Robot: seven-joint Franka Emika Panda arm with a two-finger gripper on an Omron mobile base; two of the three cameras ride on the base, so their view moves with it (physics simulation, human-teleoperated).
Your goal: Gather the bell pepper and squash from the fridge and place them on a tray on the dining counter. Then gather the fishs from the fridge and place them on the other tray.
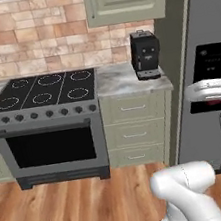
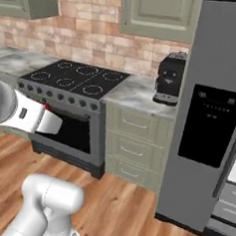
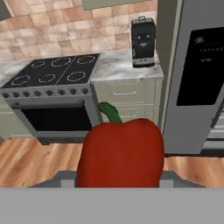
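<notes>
A: Where is the bell pepper (image 3: 120, 153) sitting?
B: It is sitting between the jaws, which are clenching it, green stem pointing up, in the hand view.
A: And what is lying beyond it?
B: The stove (image 3: 50, 94), the coffee machine (image 3: 143, 41) on the tabletop (image 3: 118, 70), and the fridge (image 3: 197, 74) standing just beside.

Both base views looked forward and down from behind the arm, one from its left, one from its right, onto the stove (image 1: 43, 90), the coffee machine (image 1: 145, 55) and the fridge (image 1: 212, 66). The hand view faced the same kitchen corner from lower down, with the bell pepper (image 3: 120, 153) close before its lens.
</notes>
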